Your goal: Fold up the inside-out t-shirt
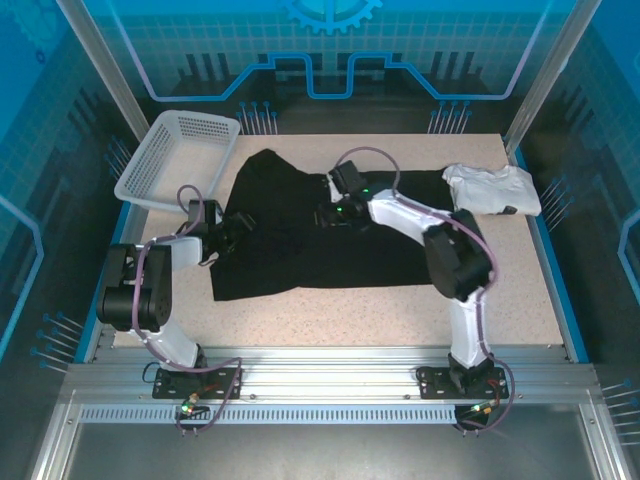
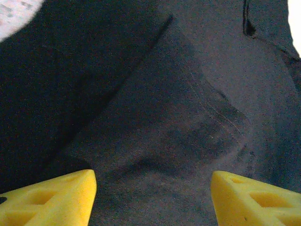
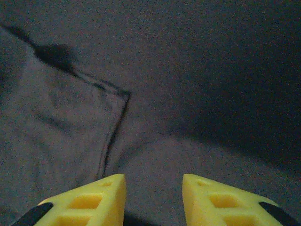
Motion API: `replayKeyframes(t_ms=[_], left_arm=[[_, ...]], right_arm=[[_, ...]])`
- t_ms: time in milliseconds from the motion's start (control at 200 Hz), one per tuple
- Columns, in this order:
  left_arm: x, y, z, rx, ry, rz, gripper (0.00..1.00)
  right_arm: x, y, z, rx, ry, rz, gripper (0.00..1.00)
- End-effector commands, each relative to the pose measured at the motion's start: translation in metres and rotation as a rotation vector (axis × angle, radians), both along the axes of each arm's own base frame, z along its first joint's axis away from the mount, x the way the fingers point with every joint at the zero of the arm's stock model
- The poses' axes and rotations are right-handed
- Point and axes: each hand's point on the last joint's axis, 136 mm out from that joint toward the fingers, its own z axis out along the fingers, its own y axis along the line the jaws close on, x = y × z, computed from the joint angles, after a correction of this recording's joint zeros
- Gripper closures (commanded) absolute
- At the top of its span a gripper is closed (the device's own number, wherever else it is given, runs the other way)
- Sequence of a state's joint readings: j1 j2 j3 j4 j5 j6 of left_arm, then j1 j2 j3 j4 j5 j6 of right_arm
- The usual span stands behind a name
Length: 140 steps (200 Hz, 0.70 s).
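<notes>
Cloth of the inside-out t-shirt point(image 1: 300, 250) lies spread dark and flat on the desk point(image 1: 400, 310). Its folds are hard to read from above, and the right arm covers part of its far edge. At the shirt's left edge the left gripper point(image 1: 232, 232) stands with yellow fingers point(image 2: 56, 197) wide apart over a stitched hem. Over the shirt's middle, the right gripper point(image 1: 330, 215) is also parted, above a seamed corner. A white garment point(image 1: 490, 187) lies at the shirt's right and a basket point(image 1: 170, 160) at its far left.

No text, label or number can be read anywhere.
</notes>
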State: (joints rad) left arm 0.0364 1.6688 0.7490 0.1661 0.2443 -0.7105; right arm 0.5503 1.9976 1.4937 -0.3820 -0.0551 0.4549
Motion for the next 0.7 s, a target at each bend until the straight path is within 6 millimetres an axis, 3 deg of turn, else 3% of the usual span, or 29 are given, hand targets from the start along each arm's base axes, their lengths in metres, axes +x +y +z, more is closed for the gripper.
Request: replayKeyframes(t_ms=[0, 10, 15, 20, 120, 200, 285, 400, 520, 620, 695], left_arm=[[0.011, -0.011, 0.04, -0.07, -0.108, -0.032, 0.33], [0.01, -0.012, 0.043, -0.074, -0.114, -0.032, 0.33], [0.01, -0.012, 0.044, -0.076, -0.115, -0.032, 0.32], [0.01, -0.013, 0.045, -0.078, -0.119, -0.033, 0.32], [-0.005, -0.022, 0.06, -0.116, -0.147, -0.047, 0.32], [-0.027, -0.032, 0.052, -0.134, -0.108, -0.067, 0.31], [-0.052, -0.039, 0.035, -0.142, -0.023, -0.1, 0.31], [-0.078, -0.038, 0.013, -0.112, 0.089, -0.13, 0.31], [-0.11, -0.03, -0.007, -0.065, 0.175, -0.117, 0.31], [-0.136, -0.026, -0.02, -0.053, 0.234, -0.095, 0.31], [-0.155, -0.025, -0.027, -0.055, 0.274, -0.077, 0.32]], right_arm=[[-0.023, -0.059, 0.03, -0.034, -0.061, -0.029, 0.59], [-0.029, -0.066, 0.02, -0.048, -0.034, -0.034, 0.58], [-0.028, -0.068, 0.027, -0.042, -0.047, -0.039, 0.58], [-0.032, -0.073, 0.02, -0.052, -0.028, -0.043, 0.58], [-0.067, -0.135, -0.002, -0.096, 0.1, -0.123, 0.53], [-0.09, -0.177, -0.023, -0.105, 0.216, -0.203, 0.51], [-0.102, -0.205, -0.042, -0.074, 0.313, -0.278, 0.5], [-0.109, -0.224, -0.066, -0.04, 0.416, -0.344, 0.52], [-0.131, -0.227, -0.082, -0.037, 0.51, -0.357, 0.54], [-0.148, -0.225, -0.082, -0.015, 0.555, -0.374, 0.56], [-0.172, -0.224, -0.086, -0.012, 0.595, -0.391, 0.57]])
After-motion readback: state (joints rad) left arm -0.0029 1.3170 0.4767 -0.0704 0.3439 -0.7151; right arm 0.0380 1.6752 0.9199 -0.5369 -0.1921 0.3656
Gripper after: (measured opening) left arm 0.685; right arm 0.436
